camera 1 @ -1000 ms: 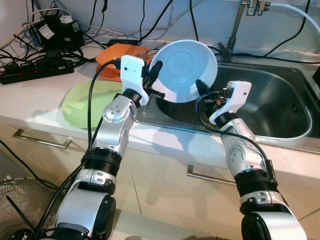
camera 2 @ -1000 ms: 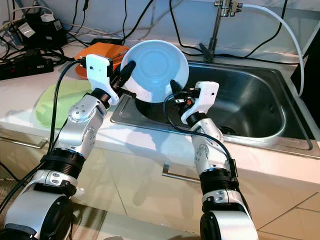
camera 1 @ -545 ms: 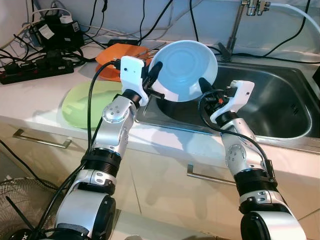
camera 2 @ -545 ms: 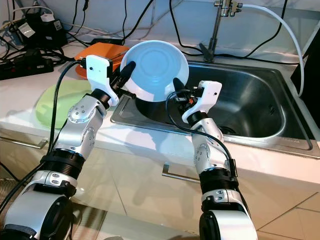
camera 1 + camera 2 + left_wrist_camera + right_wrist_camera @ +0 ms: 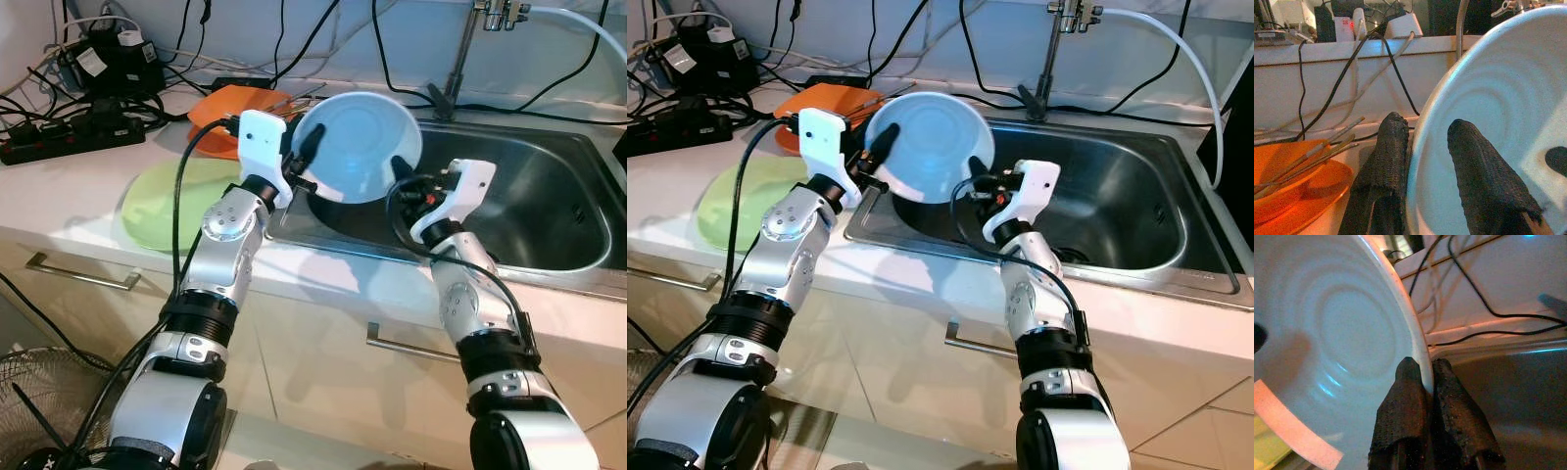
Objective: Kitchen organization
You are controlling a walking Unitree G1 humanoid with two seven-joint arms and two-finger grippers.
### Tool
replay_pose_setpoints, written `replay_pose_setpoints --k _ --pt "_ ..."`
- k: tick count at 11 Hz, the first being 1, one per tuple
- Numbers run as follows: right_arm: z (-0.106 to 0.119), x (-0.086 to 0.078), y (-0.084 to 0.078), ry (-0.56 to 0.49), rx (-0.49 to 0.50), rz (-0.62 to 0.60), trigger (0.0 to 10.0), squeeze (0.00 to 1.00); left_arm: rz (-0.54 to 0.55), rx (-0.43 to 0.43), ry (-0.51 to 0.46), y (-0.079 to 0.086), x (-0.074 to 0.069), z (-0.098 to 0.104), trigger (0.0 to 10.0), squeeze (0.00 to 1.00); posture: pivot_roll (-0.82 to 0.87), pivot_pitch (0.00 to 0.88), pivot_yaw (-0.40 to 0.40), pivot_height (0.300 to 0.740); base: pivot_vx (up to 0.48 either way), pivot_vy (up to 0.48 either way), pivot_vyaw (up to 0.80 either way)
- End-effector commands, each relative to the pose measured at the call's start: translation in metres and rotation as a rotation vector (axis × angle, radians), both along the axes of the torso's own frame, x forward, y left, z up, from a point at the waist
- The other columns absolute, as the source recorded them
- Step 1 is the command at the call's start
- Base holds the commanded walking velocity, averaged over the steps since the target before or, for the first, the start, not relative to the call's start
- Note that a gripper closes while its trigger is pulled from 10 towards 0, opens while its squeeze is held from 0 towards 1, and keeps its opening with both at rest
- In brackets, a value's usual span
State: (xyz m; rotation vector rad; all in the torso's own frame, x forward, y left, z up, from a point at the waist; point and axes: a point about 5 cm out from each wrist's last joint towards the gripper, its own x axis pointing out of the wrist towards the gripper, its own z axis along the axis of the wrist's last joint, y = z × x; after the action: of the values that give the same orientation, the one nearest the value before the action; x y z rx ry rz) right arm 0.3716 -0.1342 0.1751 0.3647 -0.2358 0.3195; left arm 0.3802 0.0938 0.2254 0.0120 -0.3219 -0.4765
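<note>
The right gripper held a pale blue bowl (image 5: 358, 147) tipped on edge above the left end of the steel sink (image 5: 549, 211), its hollow facing the camera. The left gripper (image 5: 304, 157) stood open around the bowl's left rim, one black finger inside and one behind it, while the right gripper (image 5: 402, 174) pinched the lower right rim between its closed fingers (image 5: 1400, 416). On the counter (image 5: 59, 196) to the left lay a green plate (image 5: 167, 201), and behind it an orange dish (image 5: 230, 113) with chopsticks (image 5: 1308, 156) resting in it, near a tangle of power strips (image 5: 69, 132) and cables.
</note>
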Motion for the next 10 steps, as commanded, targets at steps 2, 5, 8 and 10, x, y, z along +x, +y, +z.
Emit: replay_pose_setpoints --k 2,5,8,10 --pt "0.014 0.006 -0.01 -0.034 0.047 -0.089 0.0 0.0 -0.012 0.011 -0.031 -0.002 -0.002 0.006 10.0 1.0 0.19 0.0 0.025 0.74 0.0 0.0 0.0" --pt "0.016 0.014 -0.039 0.018 0.08 -0.311 0.0 0.0 -0.004 0.032 -0.02 -0.002 -0.002 0.004 10.0 0.0 0.2 0.0 0.023 0.74 0.0 0.0 0.0" --pt "0.023 0.022 -0.06 0.042 -0.162 -0.483 10.0 0.0 -0.114 0.129 0.088 -0.015 -0.007 -0.015 10.0 0.0 0.21 0.0 0.016 0.74 0.0 0.0 0.0" --pt "0.021 0.028 -0.059 0.065 -0.457 -0.521 10.0 0.0 -0.157 0.222 0.189 -0.019 -0.012 -0.035 10.0 0.0 0.22 0.0 0.006 0.74 0.0 0.0 0.0"
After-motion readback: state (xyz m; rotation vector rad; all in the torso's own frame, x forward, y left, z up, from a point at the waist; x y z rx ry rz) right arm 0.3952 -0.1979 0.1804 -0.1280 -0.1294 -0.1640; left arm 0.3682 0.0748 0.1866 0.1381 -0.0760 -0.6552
